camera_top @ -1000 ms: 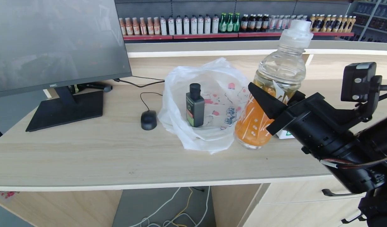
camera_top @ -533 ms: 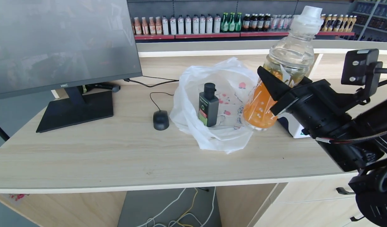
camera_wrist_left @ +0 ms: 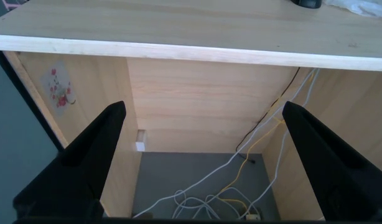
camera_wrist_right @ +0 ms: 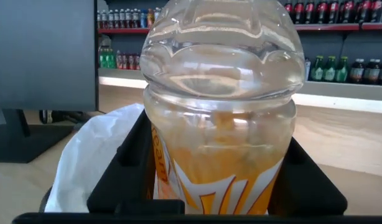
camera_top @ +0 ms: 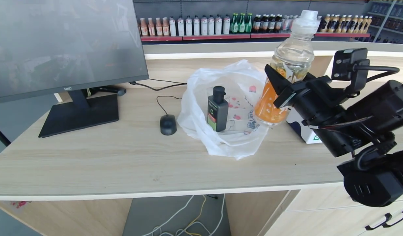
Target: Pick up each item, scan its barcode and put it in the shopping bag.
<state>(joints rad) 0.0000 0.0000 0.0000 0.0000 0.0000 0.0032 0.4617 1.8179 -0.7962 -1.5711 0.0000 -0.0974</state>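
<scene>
Landmark: shopping bag [camera_top: 195,108], white plastic, lying open and slumped on the wooden counter [camera_top: 122,157].

- Inside the bag: a small dark bottle [camera_top: 217,109] with a black cap, standing upright on the bag's floor.
- Right gripper [camera_top: 282,83] is at the bag's right edge, clamped on the drink bottle [camera_top: 288,62], one finger on each side of its orange-labelled lower half. The right wrist view shows the same grip: gripper [camera_wrist_right: 222,180] pinching the bottle [camera_wrist_right: 222,112] from both sides.
- Drink bottle: clear plastic with a white cap. It is tilted, with the cap leaning up and away from the bag and the base over the bag's right rim (whether the base touches the plastic I cannot tell).
- Just right of the bag, behind the gripper: a white carton [camera_top: 303,131] on the counter.
- Just left of the bag: a black mouse [camera_top: 168,124] with its cord running back.
- Farther left of the bag: a dark monitor [camera_top: 63,46] on a black stand.
- Well behind the bag: store shelves [camera_top: 221,26] lined with bottles.
- Left gripper [camera_wrist_left: 203,155] hangs well apart from the bag, out past the counter's front edge and above it, fingers spread wide with nothing between them, facing the hollow under the counter and its loose cables [camera_wrist_left: 241,186].
</scene>
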